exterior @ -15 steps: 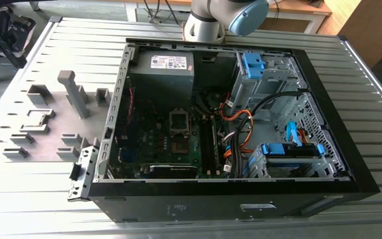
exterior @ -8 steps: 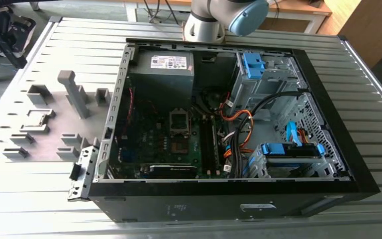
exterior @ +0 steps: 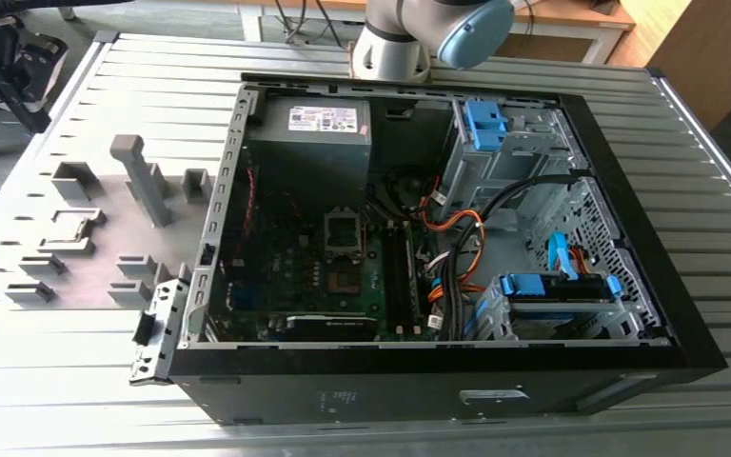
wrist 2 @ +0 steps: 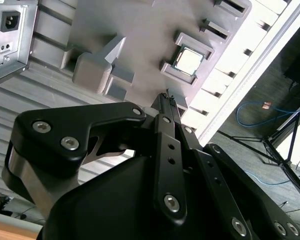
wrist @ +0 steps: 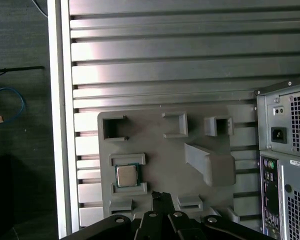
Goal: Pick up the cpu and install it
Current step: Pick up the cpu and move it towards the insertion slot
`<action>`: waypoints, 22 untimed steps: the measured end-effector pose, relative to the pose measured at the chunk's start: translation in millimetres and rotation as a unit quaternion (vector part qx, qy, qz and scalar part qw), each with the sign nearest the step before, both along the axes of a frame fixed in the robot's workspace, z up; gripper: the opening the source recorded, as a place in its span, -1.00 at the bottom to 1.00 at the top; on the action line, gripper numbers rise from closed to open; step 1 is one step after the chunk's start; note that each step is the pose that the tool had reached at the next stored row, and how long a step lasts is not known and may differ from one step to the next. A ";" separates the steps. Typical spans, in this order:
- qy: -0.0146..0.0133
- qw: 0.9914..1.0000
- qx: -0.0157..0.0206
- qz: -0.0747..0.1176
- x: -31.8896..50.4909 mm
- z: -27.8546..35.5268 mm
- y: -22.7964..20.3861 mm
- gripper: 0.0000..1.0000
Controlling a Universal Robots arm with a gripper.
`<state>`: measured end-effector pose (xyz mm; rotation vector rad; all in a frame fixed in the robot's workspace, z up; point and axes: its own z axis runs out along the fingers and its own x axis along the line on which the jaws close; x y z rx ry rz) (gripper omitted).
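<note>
Approach step: the cpu (wrist: pixel 126 175) sits unpicked in its holder on the grey fixture plate (wrist: pixel 160 160). Our gripper (wrist: pixel 162 196) hovers over that plate near the cpu, fingers seemingly together and empty. A grasp calls for parting them.

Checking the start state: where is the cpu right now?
In both wrist views the cpu sits between two holder blocks on the grey plate beside the case, untouched by the gripper.
</note>
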<state>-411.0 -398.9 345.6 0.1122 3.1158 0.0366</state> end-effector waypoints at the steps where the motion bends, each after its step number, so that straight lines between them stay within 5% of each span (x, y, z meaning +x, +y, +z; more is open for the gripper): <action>1: 0.000 1.000 0.000 0.000 -1.2 -1.2 0.0 -0.79; 22: -0.001 1.000 0.000 0.002 -28.7 -38.7 0.0 -0.79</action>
